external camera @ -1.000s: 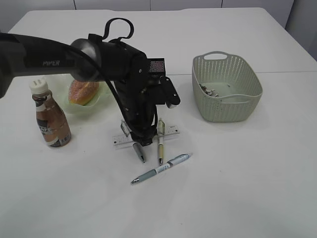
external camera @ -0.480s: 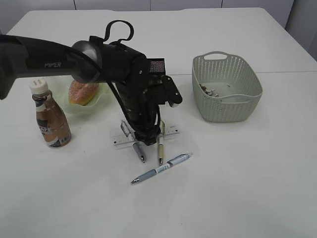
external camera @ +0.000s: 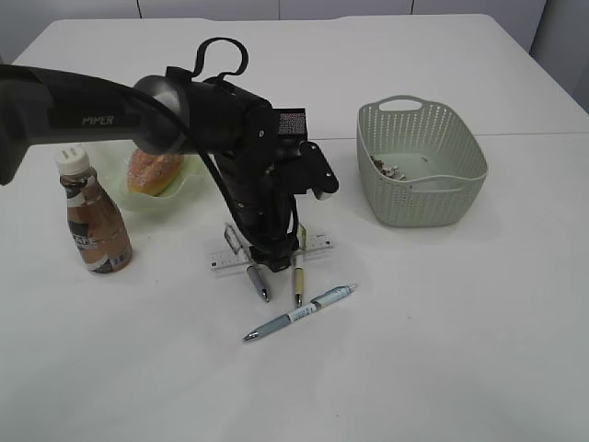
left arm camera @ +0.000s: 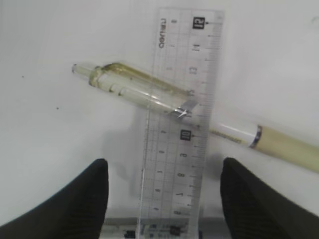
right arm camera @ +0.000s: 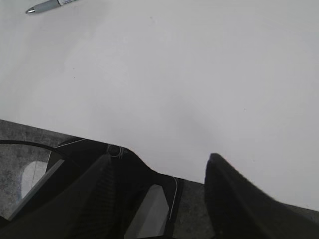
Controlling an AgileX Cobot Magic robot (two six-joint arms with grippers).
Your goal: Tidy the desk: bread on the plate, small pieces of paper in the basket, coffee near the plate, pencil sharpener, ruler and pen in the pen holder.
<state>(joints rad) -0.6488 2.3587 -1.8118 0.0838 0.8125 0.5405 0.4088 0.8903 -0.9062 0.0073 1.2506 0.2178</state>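
Note:
My left gripper (external camera: 272,252) hangs open just above the clear ruler (external camera: 221,261) at mid-desk, its black fingers (left arm camera: 89,199) standing on either side of the ruler (left arm camera: 182,124) without touching it. A cream-gripped pen (left arm camera: 139,92) lies across the ruler. A grey pen (external camera: 259,281), the cream pen (external camera: 297,282) and a blue-grey pen (external camera: 302,313) lie on the desk (external camera: 442,322). The bread (external camera: 154,169) sits on the green plate (external camera: 190,180), with the coffee (external camera: 95,221) in front of it. Small pieces of paper (external camera: 386,169) lie in the basket (external camera: 421,198). My right gripper (right arm camera: 159,194) is open and empty. The pen holder is partly in view behind my left gripper; the pencil sharpener is out of view.
The right wrist view looks down over the desk's near edge (right arm camera: 164,172) onto dark floor and the right gripper's own fingers, with a pen tip (right arm camera: 45,6) at the top left. The left arm's black body (external camera: 221,120) stretches in from the left above the plate.
The left wrist shifted slightly to the right over the ruler, then held still. Jaws on both grippers kept the same width.

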